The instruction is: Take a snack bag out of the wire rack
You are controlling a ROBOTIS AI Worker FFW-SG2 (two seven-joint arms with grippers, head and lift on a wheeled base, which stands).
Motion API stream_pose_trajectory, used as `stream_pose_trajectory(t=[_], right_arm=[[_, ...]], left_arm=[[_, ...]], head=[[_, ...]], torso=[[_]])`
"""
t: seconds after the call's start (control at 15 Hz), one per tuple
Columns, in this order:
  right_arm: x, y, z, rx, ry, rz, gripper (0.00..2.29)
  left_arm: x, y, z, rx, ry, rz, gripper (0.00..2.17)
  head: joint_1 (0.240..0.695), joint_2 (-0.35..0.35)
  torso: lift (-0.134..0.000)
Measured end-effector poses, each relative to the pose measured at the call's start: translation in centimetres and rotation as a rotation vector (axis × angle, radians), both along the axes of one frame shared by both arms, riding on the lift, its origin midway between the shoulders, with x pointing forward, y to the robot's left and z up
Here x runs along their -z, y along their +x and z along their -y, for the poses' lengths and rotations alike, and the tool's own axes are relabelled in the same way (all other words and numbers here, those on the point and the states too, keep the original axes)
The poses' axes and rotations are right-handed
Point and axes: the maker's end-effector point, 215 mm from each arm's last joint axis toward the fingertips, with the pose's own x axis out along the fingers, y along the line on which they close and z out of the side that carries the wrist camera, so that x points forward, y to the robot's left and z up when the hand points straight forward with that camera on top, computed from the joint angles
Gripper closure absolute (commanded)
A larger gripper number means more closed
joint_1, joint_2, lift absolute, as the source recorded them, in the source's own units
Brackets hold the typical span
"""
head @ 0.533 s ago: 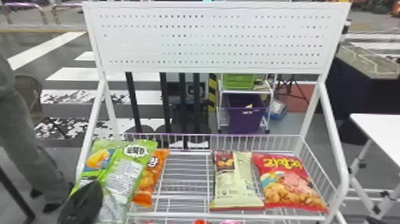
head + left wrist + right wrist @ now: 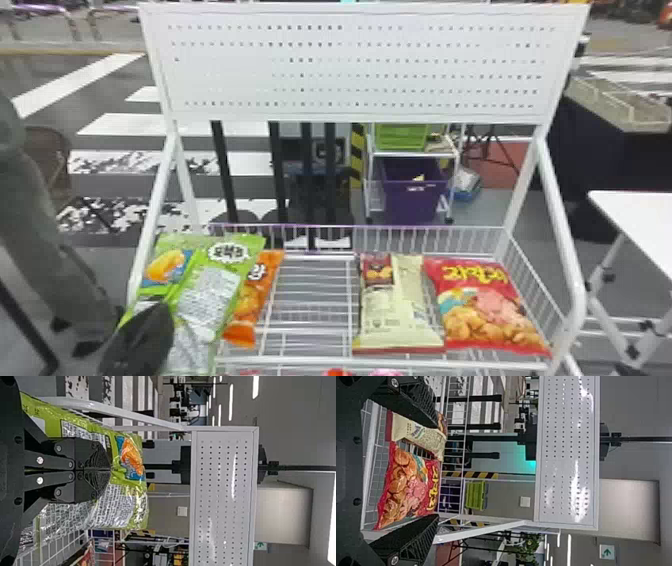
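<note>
My left gripper (image 2: pixel 137 340) is at the rack's left front, over the green snack bag (image 2: pixel 215 290). In the left wrist view my left gripper (image 2: pixel 111 470) is shut with its tips together at the green bag (image 2: pixel 115 506), holding nothing. The wire rack (image 2: pixel 380 361) also holds an orange bag (image 2: pixel 252 300) beside the green one, a cream bag (image 2: pixel 395 310) and a red bag (image 2: pixel 490 305) at the right. In the right wrist view my right gripper (image 2: pixel 437 469) stands open, the red bag (image 2: pixel 407 487) and cream bag (image 2: pixel 421 435) lying beyond its spread fingers.
A white perforated panel (image 2: pixel 360 65) rises above the rack between white side posts. Behind stands a cart with a green basket (image 2: pixel 400 137) and a purple bin (image 2: pixel 415 195). A white table (image 2: pixel 640 225) is at the right. A person's leg shows at the far left.
</note>
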Motion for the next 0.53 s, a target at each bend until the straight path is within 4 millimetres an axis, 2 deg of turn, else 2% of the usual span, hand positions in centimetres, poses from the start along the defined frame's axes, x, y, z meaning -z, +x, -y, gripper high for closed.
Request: stream_pose_trajectory(t=[0.53], right_arm=[[0.41, 0.27, 0.07, 0.000, 0.002, -0.003, 0.09]], left_arm=[[0.02, -0.01, 0.10, 0.002, 0.000, 0.000, 1.70]], head=[[0.499, 0.000]], torso=[[0.000]])
